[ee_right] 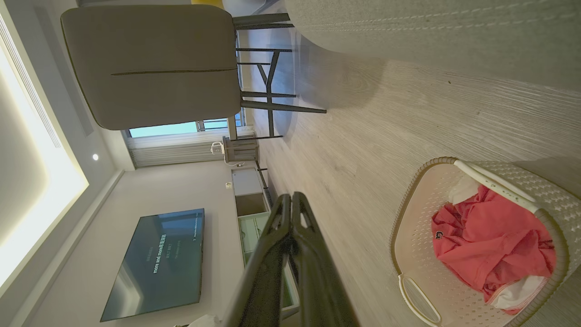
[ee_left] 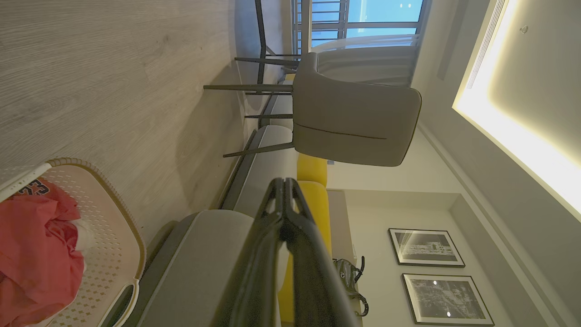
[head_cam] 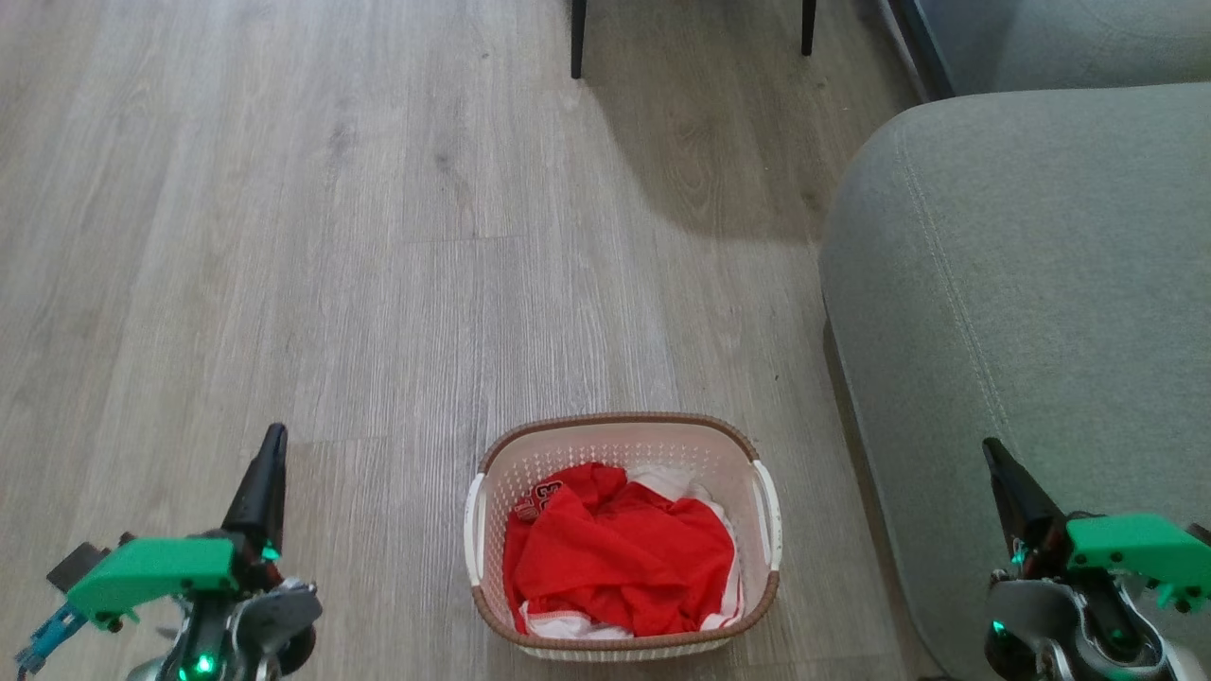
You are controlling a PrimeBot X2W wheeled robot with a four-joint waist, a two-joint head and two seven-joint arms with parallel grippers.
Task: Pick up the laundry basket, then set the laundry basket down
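Head view: cream-white perforated plastic laundry basket, brown-rimmed, on wood floor beside grey sofa, between left claw and right claw; likely flanked for two-armed lift. Left wrist view: claw closed, empty. Right wrist view: same.

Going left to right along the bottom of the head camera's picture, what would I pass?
left gripper → basket → right gripper
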